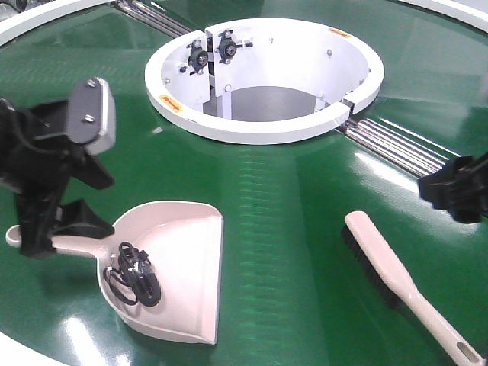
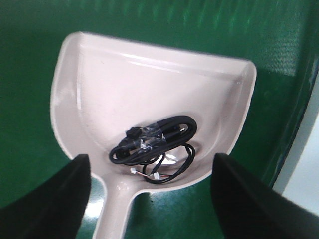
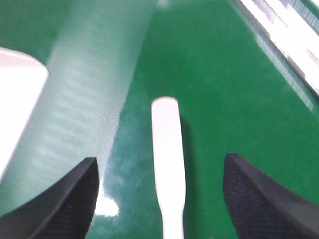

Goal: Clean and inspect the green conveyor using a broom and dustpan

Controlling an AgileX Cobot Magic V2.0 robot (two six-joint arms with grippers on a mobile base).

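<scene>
Spanning the whole frame, the conveyor (image 1: 290, 191) carries the dustpan (image 1: 187, 255) lower left, a cable (image 2: 154, 142) inside, and the broom (image 1: 396, 274) lower right. Centring on each handle before closing should keep the pan level. The left gripper (image 1: 59, 229) straddles the pan handle, spread wide; the right gripper (image 3: 159, 160) gapes above the broom, holding nothing.

Bright lighting; white glare patches (image 3: 107, 206); room unseen.
</scene>
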